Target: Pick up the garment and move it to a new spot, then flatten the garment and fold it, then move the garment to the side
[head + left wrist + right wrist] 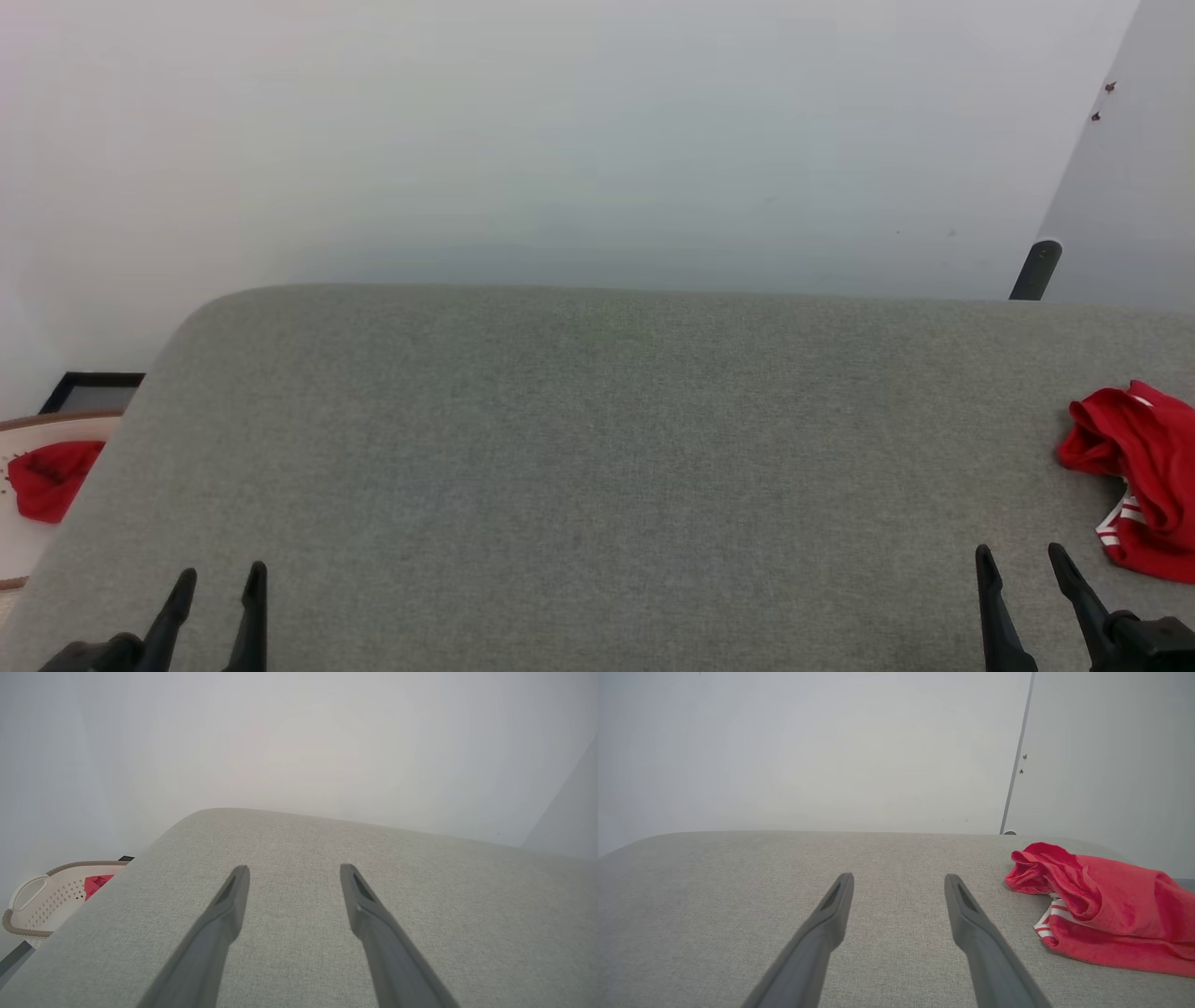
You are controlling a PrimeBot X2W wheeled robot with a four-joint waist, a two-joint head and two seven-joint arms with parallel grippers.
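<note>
Garment (1144, 467) crumpled on grey surface (597, 448), just right of right jaws, untouched

Bright, soft, even light with almost no shadows; the white wall (560, 140) looks hazy. The left end effector (293, 870) and right end effector (899, 879) blur toward the bottom edge, while the counter (597, 448) weave is sharp.
</note>
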